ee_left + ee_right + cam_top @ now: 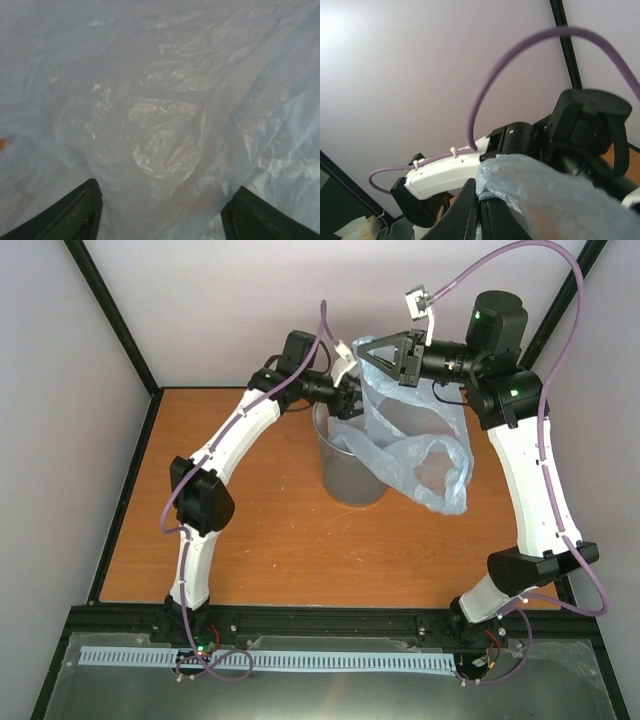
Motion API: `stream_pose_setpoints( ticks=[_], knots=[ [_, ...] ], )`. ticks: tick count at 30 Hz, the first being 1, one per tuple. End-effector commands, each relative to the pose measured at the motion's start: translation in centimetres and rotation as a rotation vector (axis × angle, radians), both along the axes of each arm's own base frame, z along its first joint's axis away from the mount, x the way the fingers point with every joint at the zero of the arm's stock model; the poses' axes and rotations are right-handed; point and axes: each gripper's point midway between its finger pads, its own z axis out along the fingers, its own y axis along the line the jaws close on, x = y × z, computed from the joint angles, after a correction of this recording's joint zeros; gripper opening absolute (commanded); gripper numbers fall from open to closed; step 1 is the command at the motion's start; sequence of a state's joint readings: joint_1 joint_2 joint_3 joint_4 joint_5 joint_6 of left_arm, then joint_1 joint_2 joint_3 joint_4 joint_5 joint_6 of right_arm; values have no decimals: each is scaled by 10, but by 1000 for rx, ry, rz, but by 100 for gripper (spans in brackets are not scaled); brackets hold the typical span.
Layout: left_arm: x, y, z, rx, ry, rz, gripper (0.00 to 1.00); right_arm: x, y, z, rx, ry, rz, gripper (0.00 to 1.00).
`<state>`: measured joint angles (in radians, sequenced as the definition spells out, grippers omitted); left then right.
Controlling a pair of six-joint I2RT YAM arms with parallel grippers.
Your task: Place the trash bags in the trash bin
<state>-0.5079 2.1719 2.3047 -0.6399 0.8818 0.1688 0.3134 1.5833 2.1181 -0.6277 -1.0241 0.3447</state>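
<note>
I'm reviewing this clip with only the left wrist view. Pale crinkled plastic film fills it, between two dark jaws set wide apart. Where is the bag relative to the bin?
Observer: In the top view, the pale blue translucent plastic trash bag hangs over the mouth of the round grey mesh trash bin, with a big fold spilling outside toward the right arm.
Operator: What holds it up?
Observer: The right gripper, jaws shut on a bunched edge, above the bin.
Operator: And the left gripper?
Observer: The left gripper sits at the bin's far rim, against the bag.
</note>
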Motion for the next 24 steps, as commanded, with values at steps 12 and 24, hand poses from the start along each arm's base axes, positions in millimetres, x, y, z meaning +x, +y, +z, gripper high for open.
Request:
stream_pose_setpoints(
  ticks=[12,24],
  knots=[
    [-50,22,-33,104,166,-40,43,87,0,-51,-81,111,-231,3],
    [-23,94,23,2,145,133,61,88,39,-40,-20,96,-84,3]
  ],
)
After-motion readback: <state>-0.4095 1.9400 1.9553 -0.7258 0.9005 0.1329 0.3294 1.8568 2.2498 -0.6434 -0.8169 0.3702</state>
